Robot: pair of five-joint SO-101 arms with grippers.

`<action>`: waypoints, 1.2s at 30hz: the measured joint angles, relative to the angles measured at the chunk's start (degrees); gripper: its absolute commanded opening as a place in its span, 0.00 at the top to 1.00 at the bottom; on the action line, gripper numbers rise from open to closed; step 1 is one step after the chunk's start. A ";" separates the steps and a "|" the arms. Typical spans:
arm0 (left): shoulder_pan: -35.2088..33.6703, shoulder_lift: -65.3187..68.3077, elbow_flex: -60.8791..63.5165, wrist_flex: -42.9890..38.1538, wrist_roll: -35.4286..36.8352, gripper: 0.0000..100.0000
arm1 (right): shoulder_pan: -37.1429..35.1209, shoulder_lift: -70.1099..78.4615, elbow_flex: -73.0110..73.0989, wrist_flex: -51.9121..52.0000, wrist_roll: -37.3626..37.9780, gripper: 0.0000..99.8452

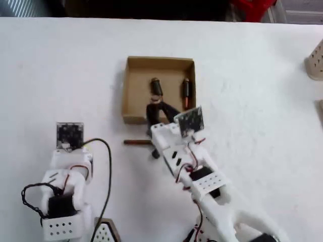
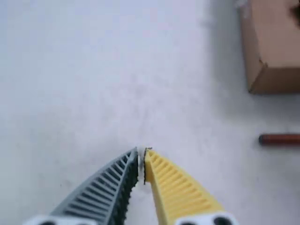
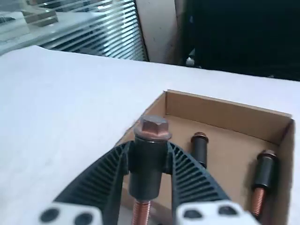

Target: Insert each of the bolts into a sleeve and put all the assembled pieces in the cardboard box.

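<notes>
Sleeve and bolt, already joined, sit clamped in the right gripper. Its jaws close on the black sleeve at mid-length, with the hex head leading and the threads trailing toward the wrist. We place the pair at the wall of the cardboard box nearest the arms. We judge it rigid, dense for its size and smooth, so it is apt to roll. The bolt could slide out if tipped head-down, so holding the sleeve's middle seems right. Deeper in the box lie two finished pieces. Just outside that near wall a loose bolt rests on the table. Well off the box's near corner, the left gripper has its jaws together on nothing.
</notes>
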 measured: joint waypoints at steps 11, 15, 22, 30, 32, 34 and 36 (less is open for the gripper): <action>0.00 0.00 0.00 2.81 -6.59 0.94 | 6.33 9.23 -29.63 38.33 0.35 0.98; 0.00 0.00 0.00 3.16 -6.59 0.94 | 8.00 19.34 -39.21 39.56 3.60 0.98; 0.00 0.00 0.00 3.78 -6.59 0.94 | 8.53 38.59 -61.36 54.15 9.76 0.98; 0.00 0.00 0.00 3.78 -6.59 0.94 | 11.16 59.78 -86.95 64.09 9.93 0.98; 0.00 0.00 0.00 3.78 -6.59 0.94 | 12.40 65.05 -92.04 66.11 9.93 0.98; 0.00 0.00 0.00 3.78 -6.59 0.94 | 13.36 69.80 -96.70 68.92 9.93 0.94; 0.00 0.00 0.00 3.78 -6.59 0.94 | 13.80 74.20 -101.01 72.09 10.11 0.87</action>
